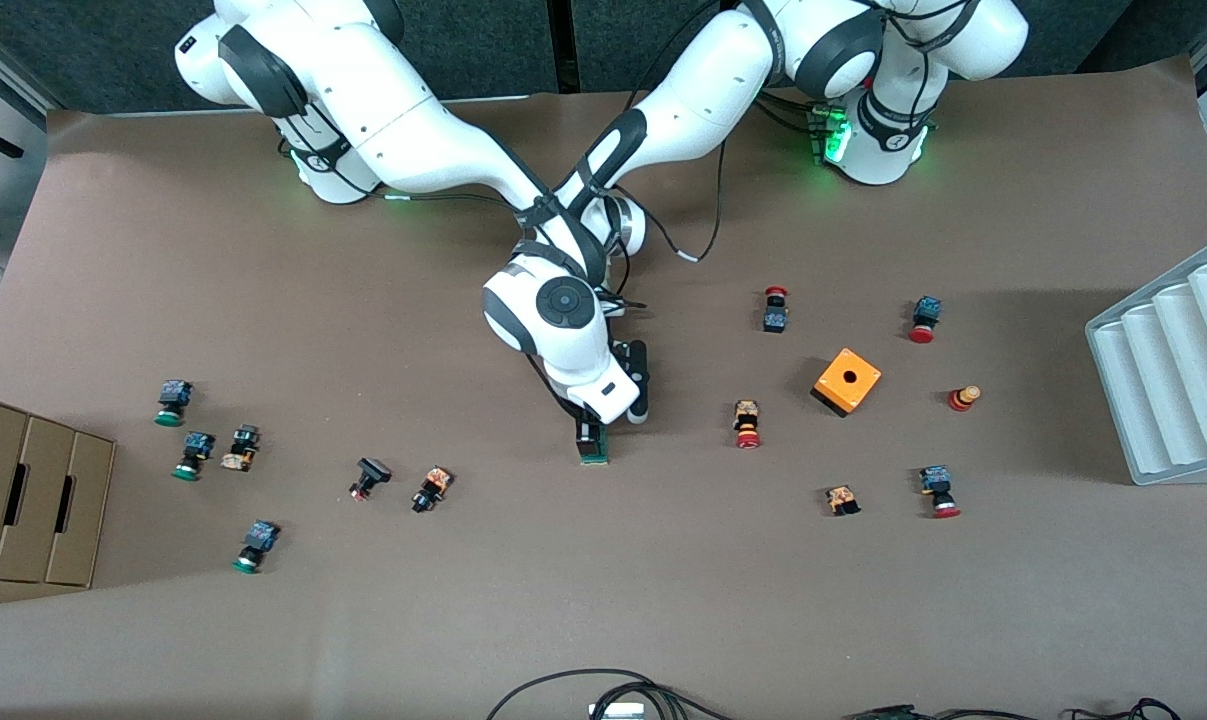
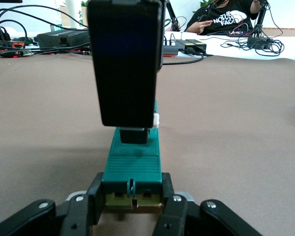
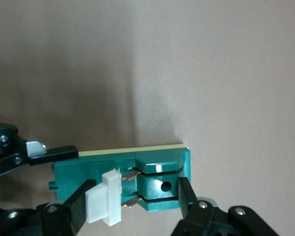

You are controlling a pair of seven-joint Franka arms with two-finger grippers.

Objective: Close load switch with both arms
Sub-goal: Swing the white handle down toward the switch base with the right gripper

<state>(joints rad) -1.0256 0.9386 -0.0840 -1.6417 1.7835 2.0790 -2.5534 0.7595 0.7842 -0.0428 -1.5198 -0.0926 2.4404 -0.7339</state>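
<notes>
Brown paper covers the table (image 1: pixel 663 600), and two white Franka arms reach from their bases to meet near its middle. One grey ribbed tray (image 1: pixel 1173 380) sits at the left arm's end of the table, and one cardboard box (image 1: pixel 33 490) with three compartments sits at the right arm's end. One orange cube with a hole (image 1: pixel 847 381) stands toward the left arm's end.

Scattered push buttons count twelve in the front view. Three are green-capped, all toward the right arm's end. Six are red-capped: five lie around the orange cube and one sits nearer the middle of the table. The caps of the remaining three cannot be made out.

There is one load switch (image 1: pixel 593 442), a narrow dark-green block lying on the paper near the table's middle, nearer the front camera than both wrists.

The left gripper (image 2: pixel 132 206) is low at the table and clamped on the load switch (image 2: pixel 132 167) at one end, a finger pressed on each side of the green body.

The right gripper (image 3: pixel 132 204) is down over the same load switch (image 3: pixel 152 169), a black finger (image 3: pixel 76 201) touching the white sliding piece (image 3: pixel 105 199) and the other finger at the block's end, with the jaws spaced about the width of that stretch. In the left wrist view the right gripper's finger (image 2: pixel 125 64) stands upright directly above the green block.
</notes>
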